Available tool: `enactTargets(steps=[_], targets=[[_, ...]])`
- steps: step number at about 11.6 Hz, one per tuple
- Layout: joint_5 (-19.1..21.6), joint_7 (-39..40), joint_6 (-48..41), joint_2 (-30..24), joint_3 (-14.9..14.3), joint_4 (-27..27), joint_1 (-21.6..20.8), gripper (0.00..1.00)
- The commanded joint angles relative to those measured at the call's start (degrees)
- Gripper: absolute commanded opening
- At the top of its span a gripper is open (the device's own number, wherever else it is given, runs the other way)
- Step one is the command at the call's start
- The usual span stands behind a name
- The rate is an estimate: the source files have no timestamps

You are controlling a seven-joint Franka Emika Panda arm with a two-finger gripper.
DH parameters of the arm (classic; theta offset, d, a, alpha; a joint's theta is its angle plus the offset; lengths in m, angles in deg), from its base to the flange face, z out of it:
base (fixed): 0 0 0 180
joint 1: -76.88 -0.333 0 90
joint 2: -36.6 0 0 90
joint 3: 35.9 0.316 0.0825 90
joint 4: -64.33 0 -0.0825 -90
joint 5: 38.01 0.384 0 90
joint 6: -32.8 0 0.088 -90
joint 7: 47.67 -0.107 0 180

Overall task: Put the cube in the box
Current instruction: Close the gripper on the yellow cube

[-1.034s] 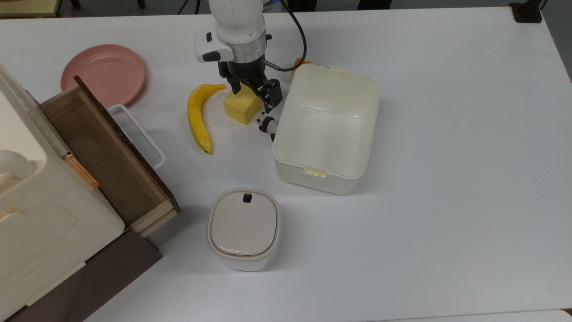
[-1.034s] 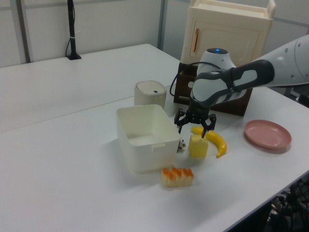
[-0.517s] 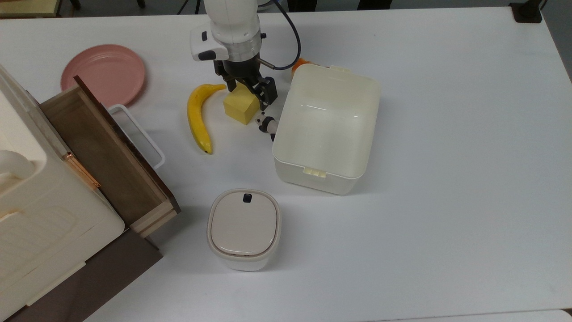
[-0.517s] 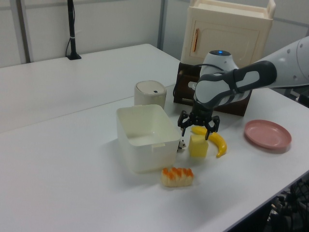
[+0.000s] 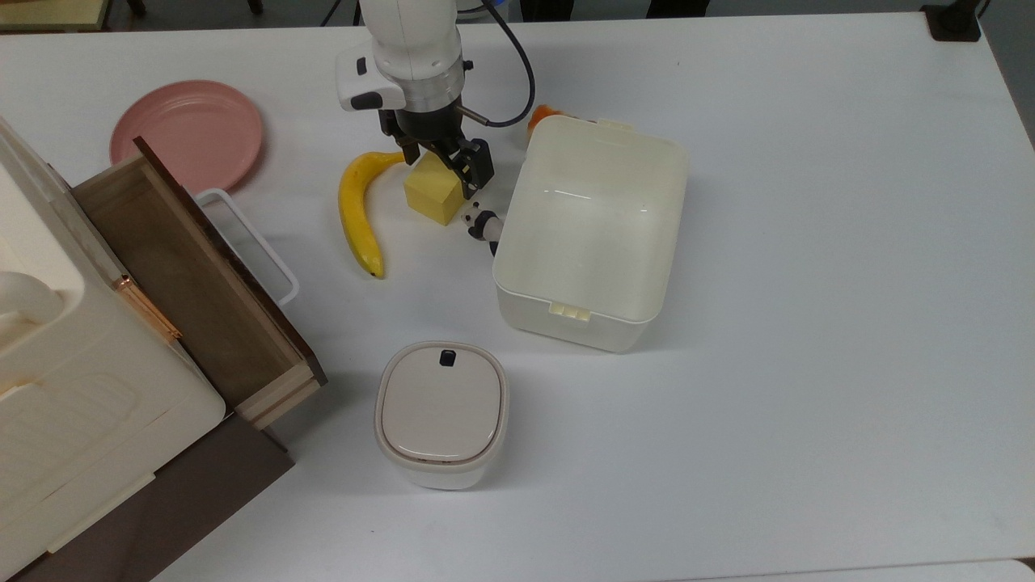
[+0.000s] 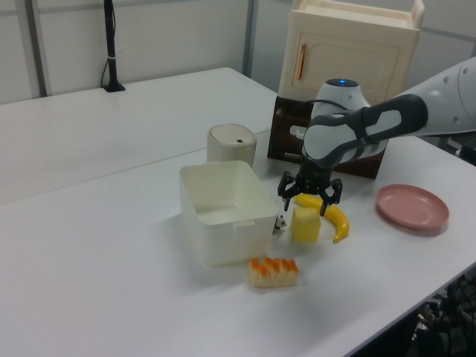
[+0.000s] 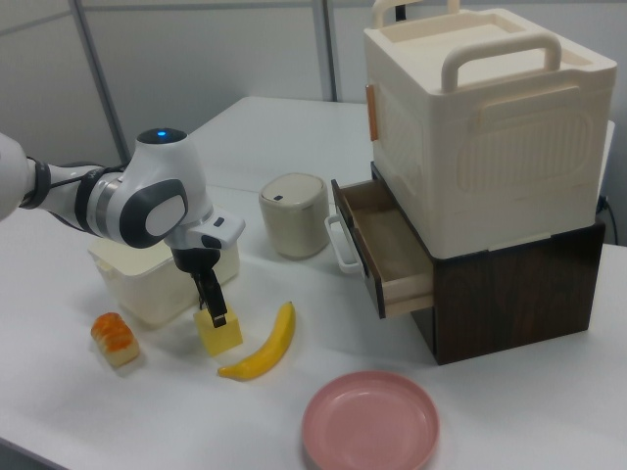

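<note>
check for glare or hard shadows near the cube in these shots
Top view: thin bright streaks of glare inside the box; the cube is evenly lit, with a faint soft shadow beside the banana. Left view: only a soft shadow under the cube. Right view: the tool reads dark against the cube.

On the white desk (image 5: pixel 808 323): one pale-yellow cube (image 5: pixel 434 191), one banana (image 5: pixel 356 212), one cream-white open box (image 5: pixel 590 230), one lidded rounded container (image 5: pixel 441 412), one pink plate (image 5: pixel 187 133), one orange-topped bread-like piece (image 6: pixel 273 271), one small black-and-white figure (image 5: pixel 483 225), and one open wooden drawer (image 5: pixel 194 283).
</note>
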Motion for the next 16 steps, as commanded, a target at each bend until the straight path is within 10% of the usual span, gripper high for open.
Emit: enactTargets(steps=[1,6,11,16], targets=[[-1.6,1.2,-0.9,-2.0,-0.4,-2.5,0.0,1.00],[-1.8,1.2,-0.3,-1.0,-0.3,-2.6,0.0,1.00],[-3.9,1.1,1.8,1.4,-0.2,-2.1,-0.5,0.38],[-4.2,1.3,1.2,-1.7,0.4,-2.0,-0.7,0.37]])
